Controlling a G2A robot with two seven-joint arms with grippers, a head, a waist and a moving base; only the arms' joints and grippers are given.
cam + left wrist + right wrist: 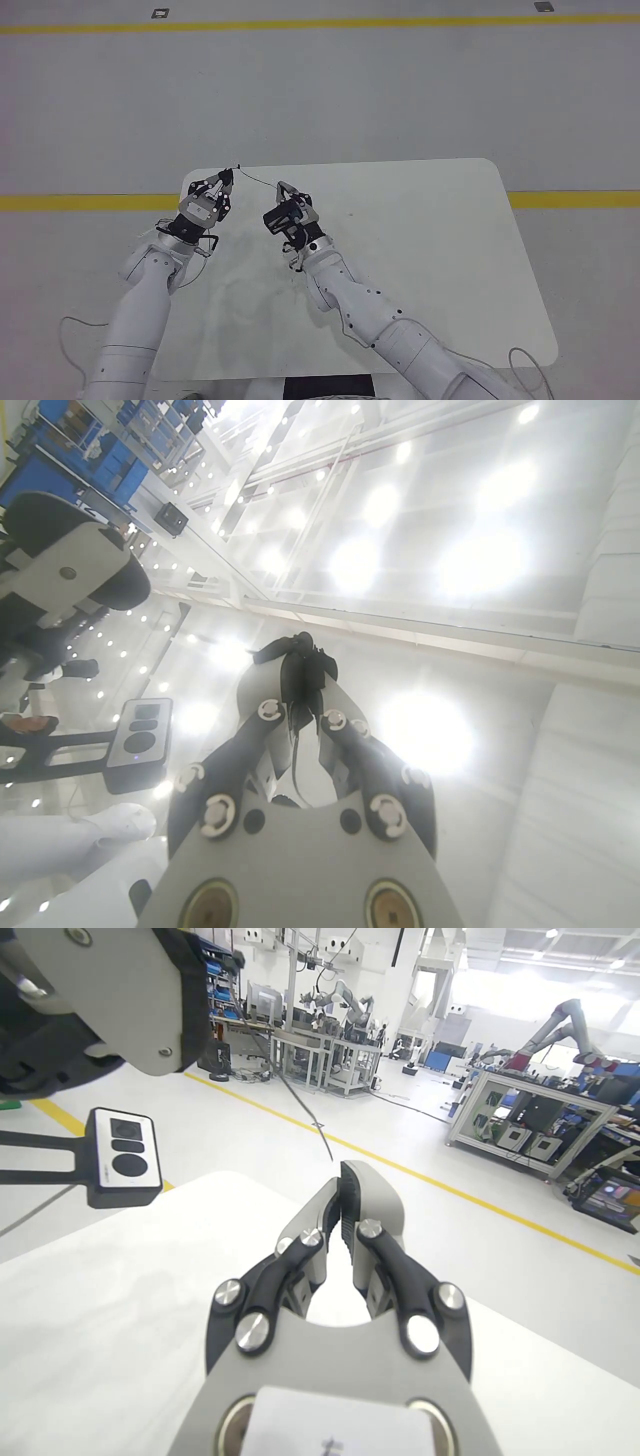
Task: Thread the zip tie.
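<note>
Top: left arm is bent up at the desk's [430, 250] far-left corner, with the left tool [226, 178] raised and pinching the tie [255, 176]. The tie runs as a thin line to the right, toward the right tool [281, 187]. The right arm reaches in from near right.

Left wrist: tool points up, fingers clamped on the black tie, and a strand trails back between them.

Right wrist: tool pads are pressed together with nothing held. The tie's free tip sits just beyond them, apart. White label [330, 1428] on the tool base, print unreadable.
</note>
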